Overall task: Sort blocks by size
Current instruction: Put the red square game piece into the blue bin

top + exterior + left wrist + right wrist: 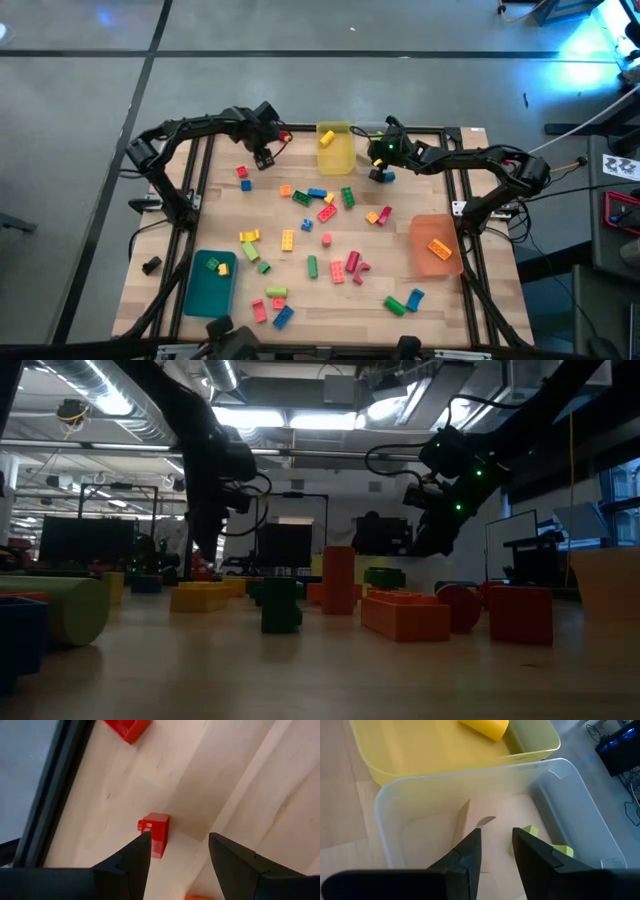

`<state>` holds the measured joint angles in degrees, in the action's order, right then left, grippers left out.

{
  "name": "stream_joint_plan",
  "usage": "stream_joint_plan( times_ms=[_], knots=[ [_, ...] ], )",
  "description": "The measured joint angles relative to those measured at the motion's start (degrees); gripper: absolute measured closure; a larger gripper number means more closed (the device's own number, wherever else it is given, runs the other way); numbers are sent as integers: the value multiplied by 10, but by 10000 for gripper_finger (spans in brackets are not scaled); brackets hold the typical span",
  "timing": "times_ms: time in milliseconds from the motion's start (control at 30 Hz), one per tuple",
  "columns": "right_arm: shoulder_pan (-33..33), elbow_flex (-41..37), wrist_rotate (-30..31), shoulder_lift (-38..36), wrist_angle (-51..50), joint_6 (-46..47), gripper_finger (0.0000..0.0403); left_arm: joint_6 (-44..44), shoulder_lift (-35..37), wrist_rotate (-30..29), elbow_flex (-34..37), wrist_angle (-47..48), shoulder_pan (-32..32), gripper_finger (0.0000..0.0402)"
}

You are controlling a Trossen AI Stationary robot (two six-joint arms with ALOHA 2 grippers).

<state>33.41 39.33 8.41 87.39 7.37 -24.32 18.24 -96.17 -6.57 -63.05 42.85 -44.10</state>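
Our right claw [495,852] hangs nearly together and empty over the clear bin [580,815] at the far edge, a green block [532,834] inside; our left claw [177,852], apart, hovers by a red block [157,832], which we judge needs grasping next; other blocks [330,255] lie scattered across the desk [220,220]

Scattered blocks [325,213] crowd the table's [400,265] middle; bare wood lies along its near edge.

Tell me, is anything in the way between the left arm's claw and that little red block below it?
Nothing visible is. The left end effector hangs open over the bare wooden table, and the small red block lies just ahead of one fingertip, with no other block between them.
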Motion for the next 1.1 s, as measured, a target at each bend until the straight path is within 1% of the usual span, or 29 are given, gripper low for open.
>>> stream_joint_plan(
  times_ms=[300,467,667,867,1100],
  knots=[
    [0,0,0,0,-4,0,290,-13,-41,-23,0,-17,-12,218],
    [0,0,0,0,-4,0,290,-13,-51,-20,1,-14,-22,222],
    [0,0,0,0,-4,0,290,-13,-51,-20,0,-14,-26,269],
    [0,0,-1,0,-3,0,290,-14,-53,-17,-1,-13,-26,302],
    [0,0,-1,0,-3,-1,290,-16,-51,-19,-3,-16,-25,368]
  ],
)
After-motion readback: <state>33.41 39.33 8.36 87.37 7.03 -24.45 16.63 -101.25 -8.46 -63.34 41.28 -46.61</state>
